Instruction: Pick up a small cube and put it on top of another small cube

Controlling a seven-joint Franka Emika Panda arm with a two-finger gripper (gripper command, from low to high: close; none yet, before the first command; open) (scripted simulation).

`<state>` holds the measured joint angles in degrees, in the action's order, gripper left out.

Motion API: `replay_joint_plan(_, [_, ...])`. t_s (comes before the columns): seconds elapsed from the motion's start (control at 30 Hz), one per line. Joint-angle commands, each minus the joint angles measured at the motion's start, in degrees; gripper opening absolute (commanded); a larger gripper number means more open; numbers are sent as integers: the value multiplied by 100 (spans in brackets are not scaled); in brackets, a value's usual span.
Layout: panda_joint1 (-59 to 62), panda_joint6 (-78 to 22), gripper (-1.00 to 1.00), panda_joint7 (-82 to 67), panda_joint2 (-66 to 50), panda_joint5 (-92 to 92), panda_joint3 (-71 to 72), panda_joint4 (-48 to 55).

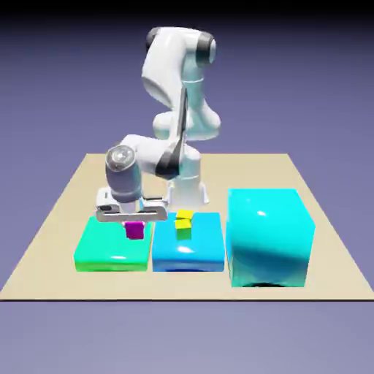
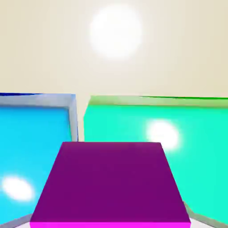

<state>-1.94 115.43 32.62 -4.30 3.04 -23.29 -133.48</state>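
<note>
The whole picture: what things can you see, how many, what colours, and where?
green block: one, green, on the exterior view's left
blue block: one, blue, in the middle
cyan block: one, cyan, the biggest, on the exterior view's right
yellow pieces: two, yellow, by the blue block's top
small cube: one, magenta-purple, gripped in the tool, in front of the green block's top in the exterior view
table: one, tan, under the blocks
backdrop: one, blue-violet, behind
arm: one, white with dark parts, behind the blocks
tool: one, white and grey, shut on the small cube

Glossy white arm, black joints
</note>
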Motion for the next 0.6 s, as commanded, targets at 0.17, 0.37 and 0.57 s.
replay_joint_plan(0.17, [495,-266,-100,806,869,168,155,-618])
replay_joint_plan(0.37, [540,862,100,670,310,17,149,-1216])
replay_joint_plan(0.57, [495,-266,100,806,869,168,155,-618])
